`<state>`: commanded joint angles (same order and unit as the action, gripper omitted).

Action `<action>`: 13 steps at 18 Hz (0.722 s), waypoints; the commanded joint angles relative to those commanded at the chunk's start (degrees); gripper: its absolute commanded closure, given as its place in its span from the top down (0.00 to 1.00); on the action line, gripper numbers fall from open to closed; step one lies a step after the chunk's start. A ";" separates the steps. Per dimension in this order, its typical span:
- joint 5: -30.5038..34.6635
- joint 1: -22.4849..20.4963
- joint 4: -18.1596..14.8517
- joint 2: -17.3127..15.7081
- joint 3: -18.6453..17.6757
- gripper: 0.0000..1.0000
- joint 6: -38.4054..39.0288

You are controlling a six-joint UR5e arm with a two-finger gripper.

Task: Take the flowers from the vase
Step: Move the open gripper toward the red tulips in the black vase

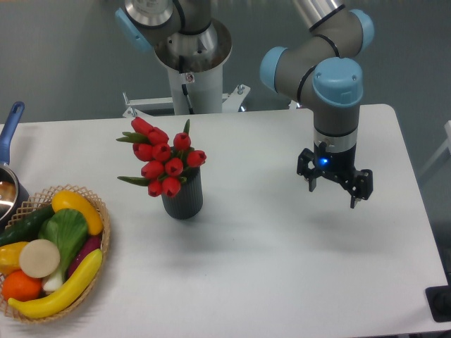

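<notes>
The flowers (163, 158) are a tight bunch of glossy red tulip buds with green leaves, leaning a little to the left out of the vase (183, 198). That vase is a small dark grey ribbed cylinder standing left of the table's middle. My gripper (334, 191) hovers well to the right of both, fingers pointing down and spread, open with nothing between them. A blue light glows on its wrist.
A woven wicker basket (99, 203) of toy fruit and vegetables sits at the front left corner. A pot with a blue handle (10, 121) pokes in at the left edge. The arm's base (190, 63) stands behind the table.
</notes>
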<state>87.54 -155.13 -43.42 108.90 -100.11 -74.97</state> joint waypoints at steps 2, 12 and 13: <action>-0.09 0.00 0.09 0.09 -0.44 1.00 0.00; -16.40 -1.84 2.46 -4.30 -9.40 1.00 0.97; -20.00 -1.93 2.55 -4.65 -9.67 1.00 1.14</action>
<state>67.54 -157.06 -40.87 104.24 -109.77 -73.83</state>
